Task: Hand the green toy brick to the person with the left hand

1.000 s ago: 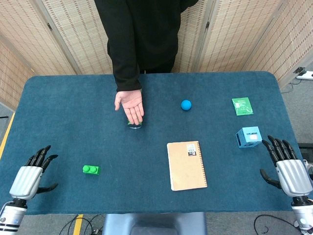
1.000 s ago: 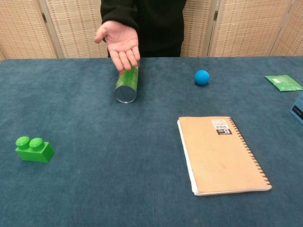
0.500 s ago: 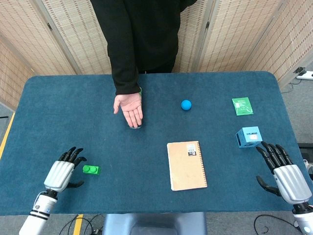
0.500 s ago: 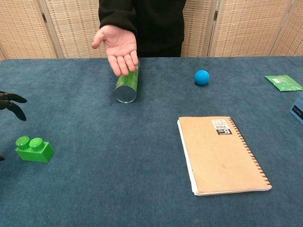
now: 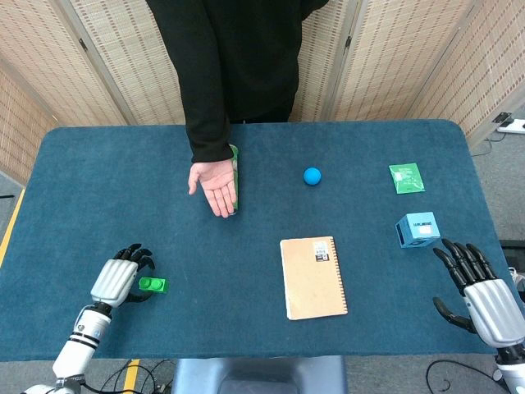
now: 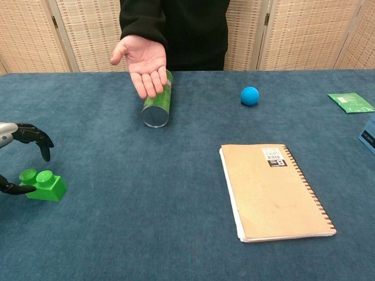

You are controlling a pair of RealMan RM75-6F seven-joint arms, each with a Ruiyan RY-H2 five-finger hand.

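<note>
The blue desk (image 5: 98,189) carried everything, and across it, at twelve o'clock, stood the person with an open palm (image 5: 215,185) held out over a green can (image 6: 157,105) lying on its side. Toward the three o'clock side lay a tan notebook (image 5: 312,277), a blue box (image 5: 417,230), a green packet (image 5: 406,177) and a blue ball (image 5: 312,175), none of them part of the job. The left hand (image 5: 120,281) sat at roughly eight o'clock, far closer to the target than the right hand (image 5: 484,289), which hung with spread, empty fingers at the four o'clock edge. The green toy brick (image 5: 152,285) lay flat on the desk just at three o'clock of the left hand, studs up, its long axis running left to right. In the chest view the left fingers (image 6: 36,136) curved over it from above and the thumb reached low beside it, apart and gripping nothing yet. The grasp looked to need a short closing motion around the brick's long sides, then a carry toward one o'clock to reach the waiting palm.
</note>
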